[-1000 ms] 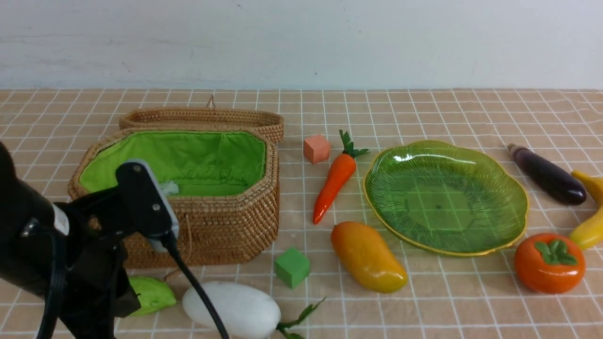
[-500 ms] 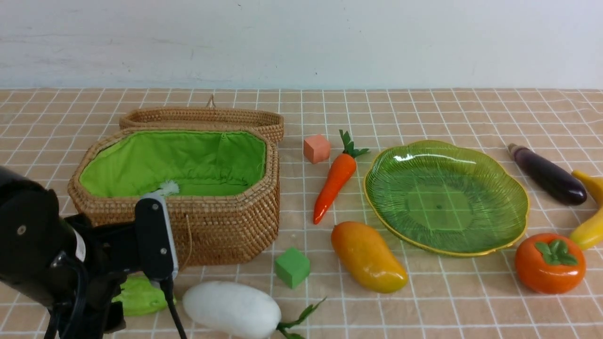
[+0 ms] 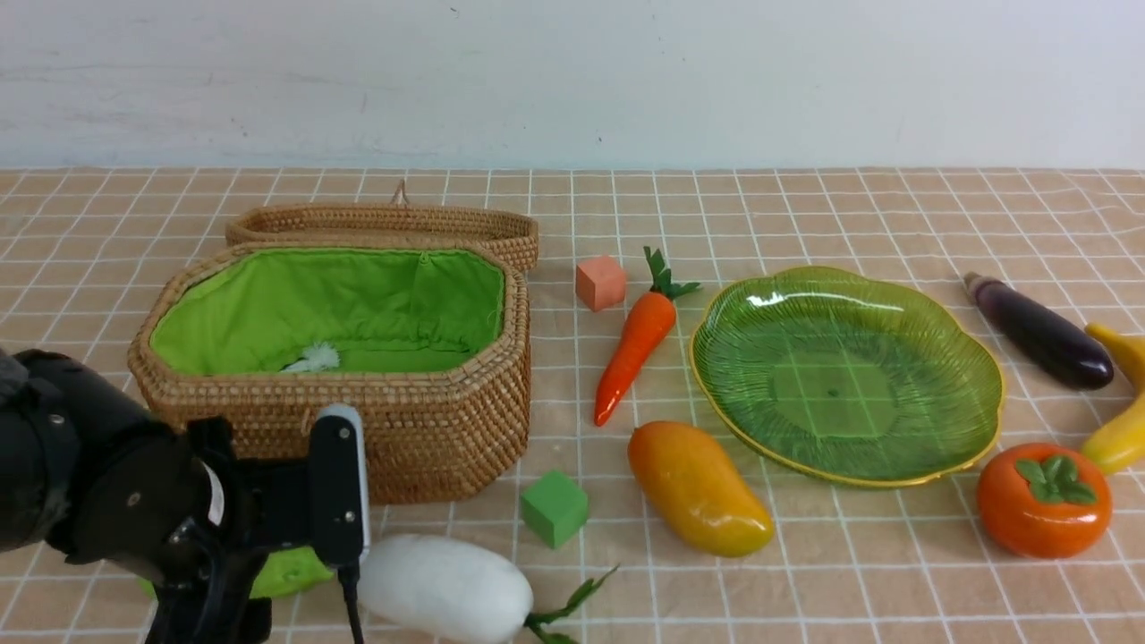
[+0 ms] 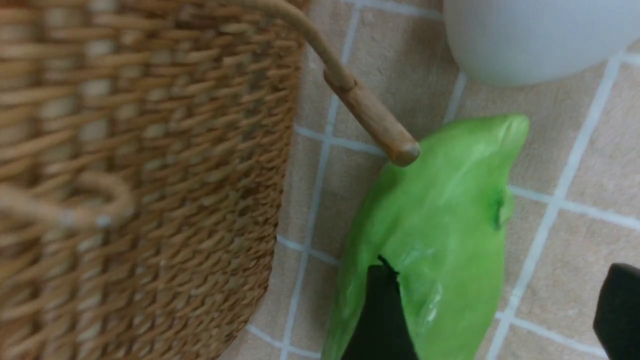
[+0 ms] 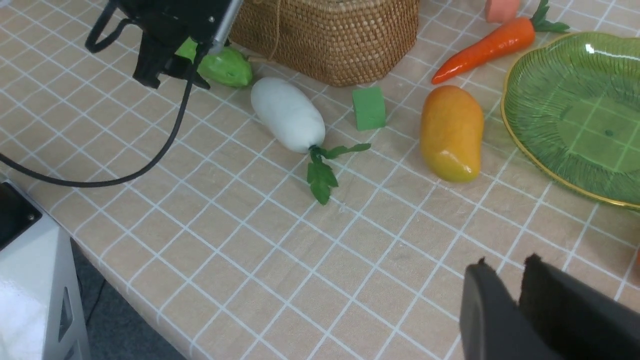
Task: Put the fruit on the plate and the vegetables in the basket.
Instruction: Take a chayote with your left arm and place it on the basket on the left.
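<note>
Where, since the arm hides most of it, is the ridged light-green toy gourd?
Front view, near left: the gourd lies just in front of the brown woven wicker basket, left of the white radish, under the open left gripper.

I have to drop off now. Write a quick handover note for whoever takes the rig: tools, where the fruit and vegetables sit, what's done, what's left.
Left tool: open, low beside the basket, at the gourd, not closed on it.
Right tool: about shut, empty, over the table.
Basket lid open, no vegetable seen inside; plate bare.
Gourd and radish in front of the basket; carrot between basket and plate; eggplant, banana and persimmon right of the plate; mango at its front left.
Done: nothing placed. Left: four vegetables, three fruits.
</note>
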Robot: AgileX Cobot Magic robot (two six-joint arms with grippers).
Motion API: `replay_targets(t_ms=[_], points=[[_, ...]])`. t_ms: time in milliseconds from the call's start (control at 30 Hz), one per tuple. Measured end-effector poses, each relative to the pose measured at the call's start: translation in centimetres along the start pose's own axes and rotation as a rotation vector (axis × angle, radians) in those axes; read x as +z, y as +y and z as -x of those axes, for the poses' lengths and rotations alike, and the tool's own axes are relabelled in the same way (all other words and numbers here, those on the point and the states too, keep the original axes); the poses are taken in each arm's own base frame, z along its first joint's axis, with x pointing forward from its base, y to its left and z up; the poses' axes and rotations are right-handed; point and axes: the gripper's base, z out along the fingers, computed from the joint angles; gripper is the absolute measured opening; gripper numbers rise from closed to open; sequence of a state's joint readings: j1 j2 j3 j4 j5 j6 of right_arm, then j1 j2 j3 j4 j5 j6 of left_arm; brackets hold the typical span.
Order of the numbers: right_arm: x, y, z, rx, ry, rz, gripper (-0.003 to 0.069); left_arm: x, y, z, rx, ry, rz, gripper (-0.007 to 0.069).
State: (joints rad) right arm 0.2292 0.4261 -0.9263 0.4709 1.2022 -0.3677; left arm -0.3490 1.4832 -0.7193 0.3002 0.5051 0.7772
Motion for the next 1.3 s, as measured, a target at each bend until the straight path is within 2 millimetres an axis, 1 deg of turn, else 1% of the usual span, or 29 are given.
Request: replay_targets(t_ms=[67, 167, 433, 533, 633, 667, 700, 867, 933, 967, 1033, 1100, 1167, 1200, 1233, 1267, 1300], points=[[0.0, 0.0, 0.0, 0.000, 0.000, 0.000, 0.0118, 0.7, 0.2, 0.1, 0.022, 0.008, 0.019, 0.0537], [0.0, 0.0, 0.0, 0.000, 0.000, 0.000, 0.0118, 1.2, 0.5, 0.2, 0.026, 0.013, 0.037, 0.0540], [0.0, 0.0, 0.0, 0.001, 0.000, 0.001, 0.0118, 1.8, 0.6, 0.2, 0.024, 0.018, 0.044, 0.0537], [0.0, 0.0, 0.0, 0.002, 0.000, 0.003, 0.0118, 2.4, 0.7, 0.3, 0.041, 0.029, 0.035, 0.0513], [0.1, 0.0, -0.1, 0.006, 0.002, 0.007, 0.0118, 3.2, -0.1, -0.2, 0.022, 0.097, -0.040, 0.0449], [0.1, 0.0, -0.1, 0.007, 0.002, 0.009, 0.0118, 3.1, -0.1, -0.3, 0.019, 0.107, -0.048, 0.0424], [0.1, 0.1, -0.1, 0.008, 0.003, 0.012, 0.0118, 3.1, -0.1, -0.3, 0.018, 0.117, -0.055, 0.0415], [0.1, 0.1, -0.1, 0.009, 0.002, 0.015, 0.0120, 2.9, -0.6, -1.0, 0.013, 0.187, -0.106, 0.0417], [0.1, 0.1, -0.1, 0.009, 0.002, 0.015, 0.0120, 2.4, -0.8, -1.3, 0.000, 0.219, -0.130, 0.0417], [0.1, 0.1, -0.1, 0.009, 0.002, 0.015, 0.0120, 1.9, -1.0, -1.5, -0.013, 0.232, -0.141, 0.0417], [0.1, 0.1, -0.1, 0.010, 0.002, 0.016, 0.0120, 0.2, -1.0, -1.8, -0.052, 0.231, -0.133, 0.0417], [0.1, 0.1, 0.0, 0.011, -0.007, 0.014, 0.0120, -2.1, -0.4, -1.8, -0.090, 0.205, -0.090, 0.0417], [0.1, 0.0, 0.2, 0.012, -0.025, 0.009, 0.0120, -5.4, 0.9, -1.6, -0.134, 0.134, 0.014, 0.0417], [0.1, 0.0, 0.3, 0.013, -0.039, 0.006, 0.0121, -6.6, 1.5, -1.4, -0.156, 0.101, 0.055, 0.0417], [0.1, 0.0, 0.4, 0.014, -0.051, 0.002, 0.0122, -9.0, 2.4, -1.2, -0.197, 0.036, 0.128, 0.0417], [0.1, 0.0, 0.5, 0.015, -0.057, 0.003, 0.0123, -9.8, 2.7, -1.1, -0.210, 0.012, 0.151, 0.0417], [0.1, 0.0, 0.6, 0.020, -0.073, 0.009, 0.0125, -13.0, 3.6, -0.8, -0.256, -0.095, 0.244, 0.0417]])
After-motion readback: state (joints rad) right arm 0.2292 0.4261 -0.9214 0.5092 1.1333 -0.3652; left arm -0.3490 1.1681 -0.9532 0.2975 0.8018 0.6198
